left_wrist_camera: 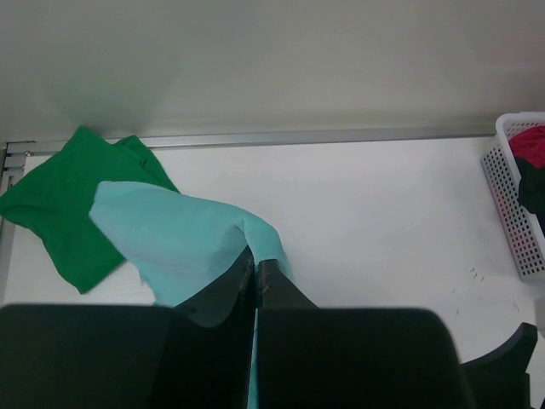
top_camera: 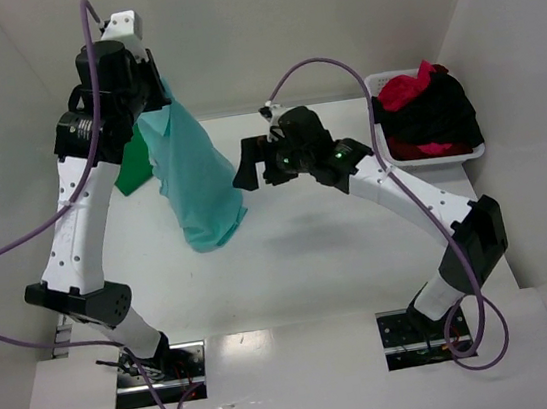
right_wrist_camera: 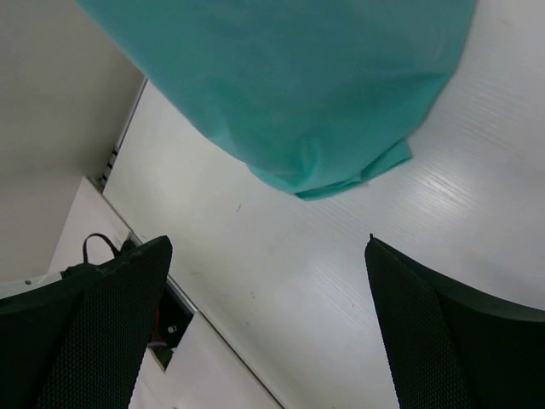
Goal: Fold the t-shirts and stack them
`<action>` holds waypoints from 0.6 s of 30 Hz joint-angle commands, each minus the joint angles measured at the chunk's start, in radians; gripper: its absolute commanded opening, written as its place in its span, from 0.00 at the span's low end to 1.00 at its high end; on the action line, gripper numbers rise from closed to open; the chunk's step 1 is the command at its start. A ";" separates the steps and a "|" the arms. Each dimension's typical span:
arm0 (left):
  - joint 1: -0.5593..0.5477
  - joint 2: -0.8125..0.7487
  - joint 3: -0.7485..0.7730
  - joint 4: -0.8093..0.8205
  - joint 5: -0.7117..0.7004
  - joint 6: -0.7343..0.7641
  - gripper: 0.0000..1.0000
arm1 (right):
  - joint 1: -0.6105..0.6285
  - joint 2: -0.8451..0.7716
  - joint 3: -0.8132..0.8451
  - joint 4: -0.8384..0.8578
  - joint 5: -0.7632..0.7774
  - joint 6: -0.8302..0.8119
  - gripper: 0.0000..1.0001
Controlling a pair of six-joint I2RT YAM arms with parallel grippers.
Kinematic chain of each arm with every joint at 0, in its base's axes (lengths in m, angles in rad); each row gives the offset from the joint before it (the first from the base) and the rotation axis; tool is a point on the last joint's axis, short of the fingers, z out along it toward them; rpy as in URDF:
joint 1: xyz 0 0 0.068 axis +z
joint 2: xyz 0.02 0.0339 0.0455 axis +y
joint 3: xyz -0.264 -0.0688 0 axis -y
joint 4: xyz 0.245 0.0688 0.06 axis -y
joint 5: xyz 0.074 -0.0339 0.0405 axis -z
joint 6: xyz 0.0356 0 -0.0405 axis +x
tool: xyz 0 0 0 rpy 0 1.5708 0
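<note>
The light teal t-shirt (top_camera: 195, 184) hangs from my left gripper (top_camera: 158, 97), which is raised high at the back left and shut on the shirt's top edge. In the left wrist view the jaws (left_wrist_camera: 257, 262) are pressed together with teal cloth (left_wrist_camera: 179, 239) pinched between them. The shirt's lower end rests bunched on the table (right_wrist_camera: 341, 175). My right gripper (top_camera: 246, 164) hovers just right of the hanging shirt, open and empty (right_wrist_camera: 268, 247). A dark green t-shirt (top_camera: 132, 171) lies flat on the table behind the teal one (left_wrist_camera: 64, 213).
A white plastic basket (top_camera: 375, 100) stands at the back right, holding a red t-shirt (top_camera: 408, 88) and a black one (top_camera: 443, 112); its wall shows in the left wrist view (left_wrist_camera: 511, 204). White walls close in the table on three sides.
</note>
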 commanded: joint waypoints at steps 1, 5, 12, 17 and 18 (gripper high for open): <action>-0.001 -0.001 0.115 0.011 0.007 0.011 0.00 | 0.017 0.045 0.129 0.102 0.035 0.023 1.00; -0.001 -0.001 0.143 0.011 0.025 -0.009 0.00 | 0.041 0.082 0.194 0.136 0.065 0.023 1.00; -0.001 -0.051 0.201 0.009 0.037 -0.021 0.00 | 0.044 0.148 0.230 0.137 0.192 0.009 1.00; -0.001 -0.113 0.261 -0.008 0.037 -0.012 0.00 | 0.044 0.172 0.196 0.156 0.299 0.001 1.00; -0.001 -0.137 0.261 -0.008 0.029 -0.012 0.00 | 0.033 0.179 0.181 0.171 0.300 0.011 1.00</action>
